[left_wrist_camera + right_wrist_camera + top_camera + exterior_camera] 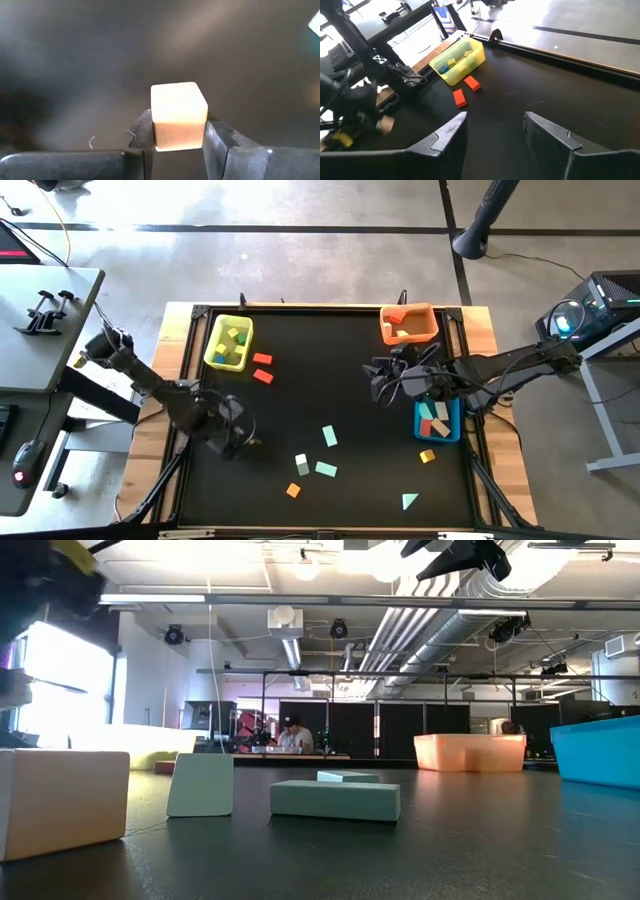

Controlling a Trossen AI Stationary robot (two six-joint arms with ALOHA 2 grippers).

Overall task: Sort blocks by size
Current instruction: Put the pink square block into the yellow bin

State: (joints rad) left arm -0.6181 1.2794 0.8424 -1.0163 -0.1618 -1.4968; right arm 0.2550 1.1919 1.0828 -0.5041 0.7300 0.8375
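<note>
My left gripper [245, 442] hangs over the mat's near left part, shut on a small pale yellow cube [179, 116]; the low view shows this gripper [60, 575] high at the top left. My right gripper [380, 385] hovers open over the mat's right half, beside the blue bin [438, 420], with nothing between its fingers [445, 135]. Loose blocks lie flat on the mat: two red ones [263, 368] by the yellow bin [228, 343], several mint ones [326, 470] and two orange ones [293, 491] toward the near edge. My left gripper pinches the cube between its two fingers, one on each of two opposite side faces [162, 137]. The fingers come from above and point almost straight down. The cube sits square in the hold, lifted clear of the mat.
An orange bin [407, 323] with blocks stands at the far right corner; the yellow bin at the far left and the blue bin at the right also hold blocks. A raised frame [300, 308] borders the black mat. Bare mat lies in the middle.
</note>
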